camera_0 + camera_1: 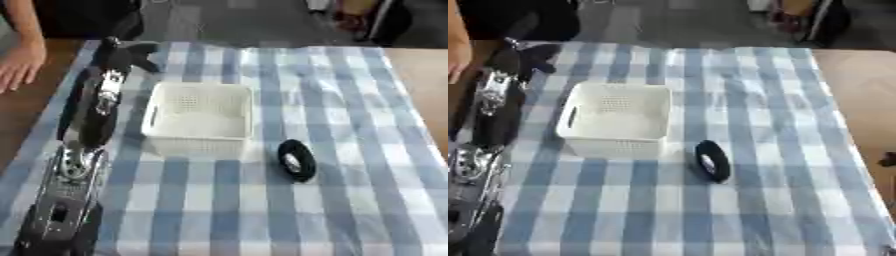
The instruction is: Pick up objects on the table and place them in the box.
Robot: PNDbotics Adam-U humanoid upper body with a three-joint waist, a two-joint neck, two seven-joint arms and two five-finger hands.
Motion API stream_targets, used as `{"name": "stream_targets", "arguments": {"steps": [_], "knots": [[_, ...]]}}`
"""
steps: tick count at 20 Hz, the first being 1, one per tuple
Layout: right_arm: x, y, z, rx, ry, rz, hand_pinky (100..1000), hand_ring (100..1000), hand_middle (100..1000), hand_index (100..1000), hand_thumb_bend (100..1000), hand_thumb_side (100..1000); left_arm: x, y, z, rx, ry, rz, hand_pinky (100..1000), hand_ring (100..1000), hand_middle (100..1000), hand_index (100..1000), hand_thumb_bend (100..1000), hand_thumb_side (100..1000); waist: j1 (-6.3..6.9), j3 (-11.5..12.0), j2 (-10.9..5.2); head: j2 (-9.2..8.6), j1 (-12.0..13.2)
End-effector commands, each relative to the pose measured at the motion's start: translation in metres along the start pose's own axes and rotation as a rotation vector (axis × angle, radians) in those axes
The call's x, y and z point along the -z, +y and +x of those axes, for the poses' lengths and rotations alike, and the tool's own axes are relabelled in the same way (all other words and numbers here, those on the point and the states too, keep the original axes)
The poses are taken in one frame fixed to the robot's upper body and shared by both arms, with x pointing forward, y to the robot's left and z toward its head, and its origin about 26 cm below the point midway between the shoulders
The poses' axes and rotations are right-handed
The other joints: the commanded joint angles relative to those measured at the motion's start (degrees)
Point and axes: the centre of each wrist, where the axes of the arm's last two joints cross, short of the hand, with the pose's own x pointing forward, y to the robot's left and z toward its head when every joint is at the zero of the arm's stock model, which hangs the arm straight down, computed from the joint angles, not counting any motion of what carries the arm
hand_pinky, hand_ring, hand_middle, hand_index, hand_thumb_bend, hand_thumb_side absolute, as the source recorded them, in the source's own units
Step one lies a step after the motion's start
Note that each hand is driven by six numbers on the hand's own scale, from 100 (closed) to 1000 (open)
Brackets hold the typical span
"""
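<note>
A white perforated box (199, 117) stands on the blue-and-white checked cloth (350, 100), left of centre, and I see nothing inside it. A black roll of tape (297, 160) stands on edge just off the box's near right corner. My left arm runs up the left side of the table, and its black hand (129, 54) hovers beyond the box's far left corner. The fingers are spread and hold nothing. The hand is well away from the roll. My right hand does not show.
Bare wooden tabletop (424, 75) shows past the cloth on the right and on the left. The cloth's right half and near part lie flat. Beyond the far edge are dark floor and furniture.
</note>
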Motion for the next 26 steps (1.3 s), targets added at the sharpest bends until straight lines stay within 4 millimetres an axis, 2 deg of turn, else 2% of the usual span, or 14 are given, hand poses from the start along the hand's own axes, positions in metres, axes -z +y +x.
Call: {"name": "stream_targets", "arguments": {"steps": [1,12,15,17,19,20,21,24,26], "knots": [[0.003,0.000,0.004,0.004,-0.022,0.000,638,405,663,682,100,673,0.004,0.000,0.004,0.003,-0.023,-0.007,904,771,1000,570,100,912,0.09,0.2,-0.41,0.06,-0.8],[0.003,0.000,0.004,0.007,-0.024,0.005,638,406,666,683,100,675,0.004,0.000,0.004,0.001,-0.024,-0.010,905,771,1000,569,100,913,0.05,0.3,-0.41,0.06,-1.0],[0.002,0.001,0.004,0.000,-0.026,0.015,638,409,672,686,100,715,0.004,0.000,0.004,0.001,-0.025,-0.010,905,772,1000,569,100,913,0.02,0.3,-0.43,0.06,-1.0],[0.002,0.000,0.004,-0.045,-0.029,0.032,647,423,686,697,226,789,0.004,0.000,0.004,0.002,-0.024,-0.011,906,772,1000,568,100,914,0.01,0.3,-0.40,0.06,-1.0],[0.002,0.000,0.004,-0.150,-0.037,0.064,654,440,698,711,388,842,0.004,-0.001,0.004,0.002,-0.023,-0.014,905,772,1000,568,100,913,0.02,0.3,-0.35,0.06,-1.1],[0.001,0.000,0.004,-0.219,-0.046,0.087,656,446,702,716,437,855,0.004,-0.001,0.004,0.001,-0.024,-0.015,905,772,1000,568,100,913,0.03,0.4,-0.34,0.06,-1.1],[0.001,0.001,0.005,-0.293,-0.057,0.106,656,457,705,724,536,874,0.004,-0.001,0.004,0.001,-0.024,-0.015,906,772,1000,568,100,913,0.03,0.4,-0.33,0.06,-1.1],[0.000,0.007,0.006,-0.520,-0.092,0.147,655,470,709,723,564,873,0.004,-0.001,0.004,0.000,-0.024,-0.017,906,773,1000,568,100,913,0.02,0.6,-0.30,0.06,-1.6],[-0.001,0.013,0.008,-0.597,-0.097,0.172,657,476,716,725,570,873,0.005,-0.002,0.004,-0.002,-0.027,-0.019,905,773,1000,568,100,912,0.02,0.7,-0.28,0.06,-1.8]]}}
